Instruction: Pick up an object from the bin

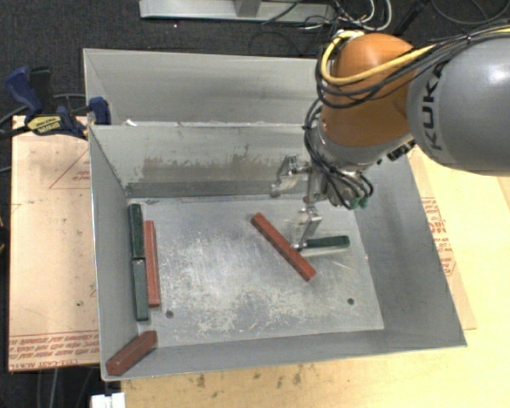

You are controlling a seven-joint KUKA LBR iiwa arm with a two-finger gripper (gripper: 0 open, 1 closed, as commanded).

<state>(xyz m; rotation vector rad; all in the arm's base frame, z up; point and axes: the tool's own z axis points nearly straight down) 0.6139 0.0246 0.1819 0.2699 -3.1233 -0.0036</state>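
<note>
While it hangs over the bin (229, 300), right of centre, the gripper (308, 228) sits above a red-brown bar (280, 245) lying diagonally, upper left to lower right, a green bar (330, 243) just beside. Its opening cannot be told; nothing visibly held.

I see my arm (484, 100) as a thick, rounded grey body with black KUKA lettering (431, 113). Its wrist wears a smooth orange cover (365, 92), with yellow and dark cables (357, 45) looped across it. Underneath is a slim, silvery metal gripper (307, 232).
</note>
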